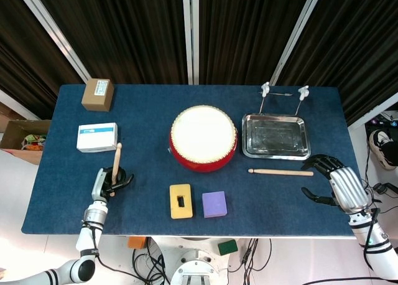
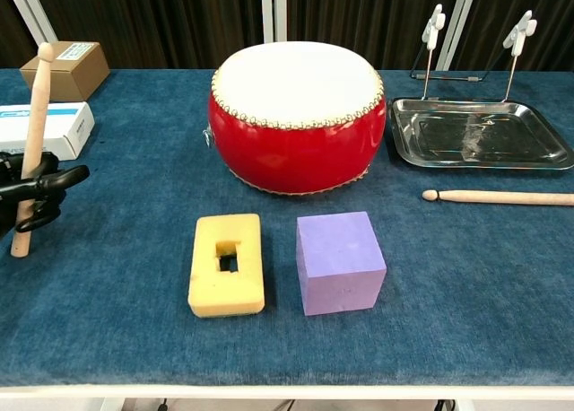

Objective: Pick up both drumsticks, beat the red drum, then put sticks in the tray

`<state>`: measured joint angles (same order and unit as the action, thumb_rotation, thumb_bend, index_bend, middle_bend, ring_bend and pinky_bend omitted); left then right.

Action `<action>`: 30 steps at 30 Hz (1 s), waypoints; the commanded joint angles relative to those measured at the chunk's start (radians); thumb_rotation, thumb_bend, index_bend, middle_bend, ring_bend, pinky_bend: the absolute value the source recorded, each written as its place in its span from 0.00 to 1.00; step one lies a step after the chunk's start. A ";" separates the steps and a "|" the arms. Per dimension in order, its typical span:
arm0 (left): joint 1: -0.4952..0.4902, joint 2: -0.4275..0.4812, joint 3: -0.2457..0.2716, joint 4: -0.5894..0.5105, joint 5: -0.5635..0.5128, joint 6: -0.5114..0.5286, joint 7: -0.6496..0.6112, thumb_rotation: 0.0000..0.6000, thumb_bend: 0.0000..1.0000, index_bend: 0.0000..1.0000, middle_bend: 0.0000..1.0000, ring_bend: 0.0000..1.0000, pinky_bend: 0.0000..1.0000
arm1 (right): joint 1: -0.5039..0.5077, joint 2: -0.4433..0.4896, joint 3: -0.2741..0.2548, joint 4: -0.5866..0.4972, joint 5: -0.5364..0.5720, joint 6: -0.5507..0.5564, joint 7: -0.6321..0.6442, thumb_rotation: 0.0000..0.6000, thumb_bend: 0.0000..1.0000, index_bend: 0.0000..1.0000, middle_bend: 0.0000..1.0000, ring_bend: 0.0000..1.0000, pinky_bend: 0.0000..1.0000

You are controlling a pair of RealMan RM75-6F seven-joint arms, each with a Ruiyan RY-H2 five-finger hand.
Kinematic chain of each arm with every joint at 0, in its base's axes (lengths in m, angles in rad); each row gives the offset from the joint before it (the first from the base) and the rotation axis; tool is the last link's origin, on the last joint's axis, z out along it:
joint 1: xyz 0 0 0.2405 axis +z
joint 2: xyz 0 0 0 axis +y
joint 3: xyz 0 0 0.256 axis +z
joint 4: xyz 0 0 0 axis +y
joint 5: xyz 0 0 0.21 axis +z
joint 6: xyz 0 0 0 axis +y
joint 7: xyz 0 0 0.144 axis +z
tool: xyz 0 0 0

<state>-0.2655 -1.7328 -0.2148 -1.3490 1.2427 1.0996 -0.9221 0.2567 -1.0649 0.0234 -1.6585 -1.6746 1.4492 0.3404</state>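
While left hand (image 1: 111, 183) grasps one pale wooden drumstick (image 2: 32, 142) upright | right hand (image 1: 336, 180) released, fingers spread, near second wooden drumstick (image 1: 281, 172) right of round red drum (image 1: 203, 139)

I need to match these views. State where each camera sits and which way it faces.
Head view: high above the near edge, looking down on the table; shows left hand gripping a stick, right hand open.
Chest view: low at the near edge, facing across; shows only the left hand.
Shared: drum, tray, lying stick.
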 commanded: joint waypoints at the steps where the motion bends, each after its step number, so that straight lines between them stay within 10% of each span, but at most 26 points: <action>1: -0.011 -0.008 0.003 0.033 0.009 0.007 0.065 1.00 0.31 0.91 0.92 0.94 1.00 | 0.001 -0.003 -0.001 0.003 0.002 -0.004 0.006 1.00 0.19 0.43 0.36 0.23 0.32; 15: -0.015 0.221 0.027 -0.099 0.106 0.183 0.723 1.00 0.34 1.00 1.00 1.00 1.00 | 0.067 0.007 -0.031 -0.051 0.105 -0.252 -0.134 1.00 0.23 0.43 0.40 0.23 0.32; 30: -0.012 0.298 0.066 -0.260 0.178 0.298 1.123 1.00 0.35 1.00 1.00 1.00 1.00 | 0.177 -0.328 0.055 0.114 0.327 -0.379 -0.722 1.00 0.31 0.47 0.35 0.20 0.31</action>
<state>-0.2770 -1.4385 -0.1543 -1.6044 1.4148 1.3925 0.1920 0.4024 -1.3303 0.0579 -1.5926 -1.3927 1.1004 -0.3211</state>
